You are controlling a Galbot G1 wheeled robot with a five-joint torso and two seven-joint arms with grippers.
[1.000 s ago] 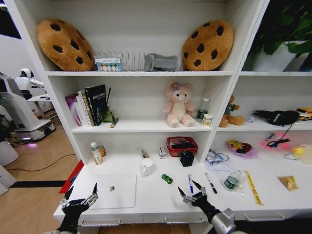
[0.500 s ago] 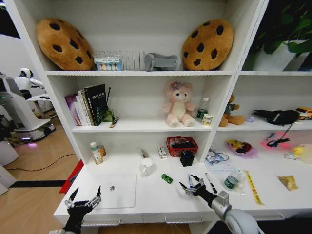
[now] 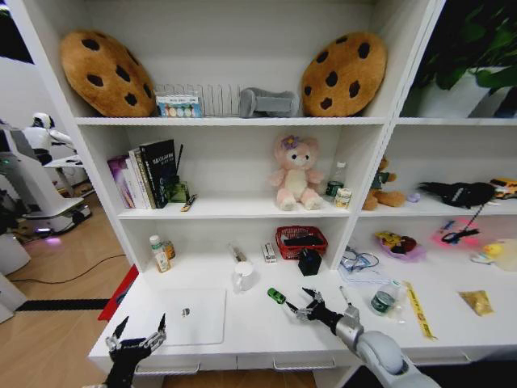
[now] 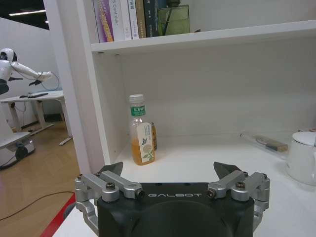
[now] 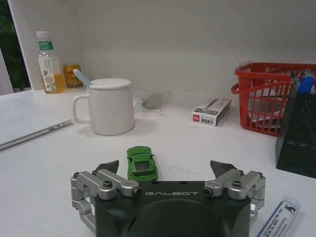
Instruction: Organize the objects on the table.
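Observation:
A tiny green toy car (image 3: 277,296) (image 5: 142,163) stands on the white table (image 3: 258,327), right of the silver laptop (image 3: 194,317) (image 5: 29,121). My right gripper (image 3: 303,305) (image 5: 165,168) hovers open just behind the car, its fingers apart on either side of the car's rear and holding nothing. A blue pen (image 5: 279,222) lies beside that gripper. A black pen (image 3: 347,297), a clear container (image 3: 385,298), a yellow ruler strip (image 3: 418,309) and a yellow packet (image 3: 475,301) lie farther right. My left gripper (image 3: 137,335) (image 4: 169,168) waits open at the table's front left corner.
A white mug (image 3: 243,276) (image 5: 107,106) stands behind the car. Along the back are a red basket (image 3: 301,241) (image 5: 266,101), a black mesh holder (image 3: 310,262) (image 5: 301,138), a small box (image 5: 211,111) and a drink bottle (image 4: 140,131). Shelves rise above.
My right gripper has moved left and farther in over the table, from above the blue pen to just behind the green car. The left gripper has barely shifted.

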